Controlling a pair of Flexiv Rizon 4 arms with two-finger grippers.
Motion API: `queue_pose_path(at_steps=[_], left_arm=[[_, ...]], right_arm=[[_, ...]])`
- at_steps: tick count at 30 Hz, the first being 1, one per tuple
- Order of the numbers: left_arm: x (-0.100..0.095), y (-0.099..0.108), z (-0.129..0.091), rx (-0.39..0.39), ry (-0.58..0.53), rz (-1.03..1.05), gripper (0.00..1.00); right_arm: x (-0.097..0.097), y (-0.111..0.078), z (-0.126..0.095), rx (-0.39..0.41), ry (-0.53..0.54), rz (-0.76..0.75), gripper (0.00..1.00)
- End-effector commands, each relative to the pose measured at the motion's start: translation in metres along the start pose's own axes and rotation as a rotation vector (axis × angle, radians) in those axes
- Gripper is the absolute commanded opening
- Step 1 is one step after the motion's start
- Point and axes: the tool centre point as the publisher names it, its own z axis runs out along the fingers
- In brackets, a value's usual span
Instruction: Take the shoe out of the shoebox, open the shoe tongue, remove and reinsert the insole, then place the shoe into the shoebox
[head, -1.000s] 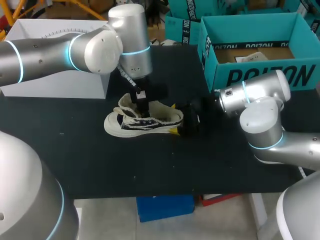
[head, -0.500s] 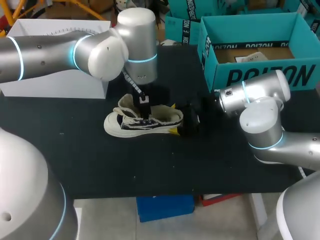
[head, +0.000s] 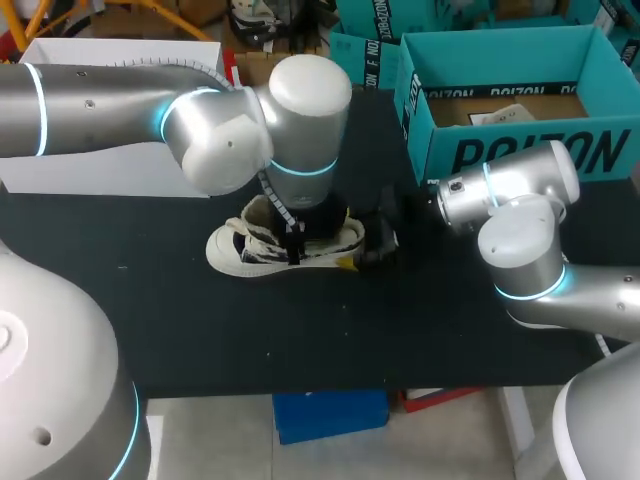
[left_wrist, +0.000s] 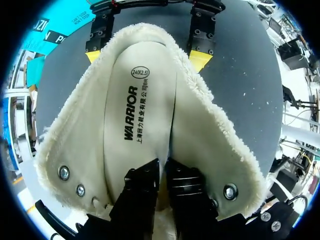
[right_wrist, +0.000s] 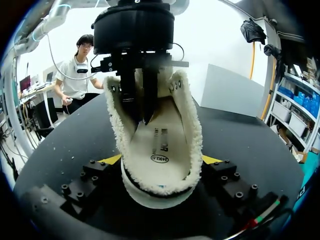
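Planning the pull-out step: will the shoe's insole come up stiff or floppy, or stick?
The insole looks thin and flat, so probably light and floppy. Fleecy lining hugs its edges, so it may drag. The right gripper clamps the shoe at its heel, likely steadying it.

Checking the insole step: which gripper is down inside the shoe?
The left gripper: it sits inside the shoe, over the insole; the right gripper's jaws clamp the heel outside.

Shoe: fluffy cream fleece lining, smooth matt insole, shiny metal eyelets. Table: matt black cloth. Shoebox: matt teal cardboard. Left arm, right arm: glossy silver casing.
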Motion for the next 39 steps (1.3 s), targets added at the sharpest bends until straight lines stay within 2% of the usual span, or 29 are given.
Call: queue_pose_path(at_steps=[1, 4, 8, 12, 17, 20, 24, 30, 33, 35, 39], left_arm=[[0.009, 0.009, 0.05, -0.057, -0.149, 0.008, 0.08], [0.005, 0.013, 0.059, -0.082, -0.226, 0.021, 0.09], [-0.001, 0.018, 0.071, -0.104, -0.313, 0.011, 0.02], [-0.01, 0.022, 0.082, -0.091, -0.365, -0.003, 0.0], [-0.031, 0.029, 0.089, -0.062, -0.428, -0.041, 0.1], [-0.043, 0.033, 0.088, -0.035, -0.465, -0.064, 0.05], [-0.058, 0.036, 0.087, 0.002, -0.501, -0.102, 0.06], [-0.072, 0.039, 0.084, 0.043, -0.526, -0.139, 0.06], [-0.077, 0.037, 0.088, 0.054, -0.514, -0.141, 0.05], [-0.079, 0.035, 0.093, 0.057, -0.499, -0.136, 0.0], [-0.082, 0.033, 0.099, 0.069, -0.471, -0.131, 0.0]], right_arm=[[-0.003, -0.003, -0.001, 0.002, 0.0, 0.003, 0.0], [-0.003, -0.003, -0.001, 0.002, 0.0, 0.003, 0.0], [-0.003, -0.003, -0.001, 0.002, 0.0, 0.003, 0.0], [-0.003, -0.003, -0.001, 0.002, 0.0, 0.003, 0.0], [-0.003, -0.003, -0.001, 0.002, 0.0, 0.003, 0.0], [-0.003, -0.003, -0.001, 0.002, 0.0, 0.003, 0.0], [-0.003, -0.003, -0.001, 0.002, 0.0, 0.003, 0.0], [-0.003, -0.003, -0.001, 0.002, 0.0, 0.003, 0.0], [-0.003, -0.003, -0.001, 0.002, 0.0, 0.003, 0.0], [-0.003, -0.003, -0.001, 0.002, 0.0, 0.003, 0.0], [-0.003, -0.003, -0.001, 0.002, 0.0, 0.003, 0.0]])
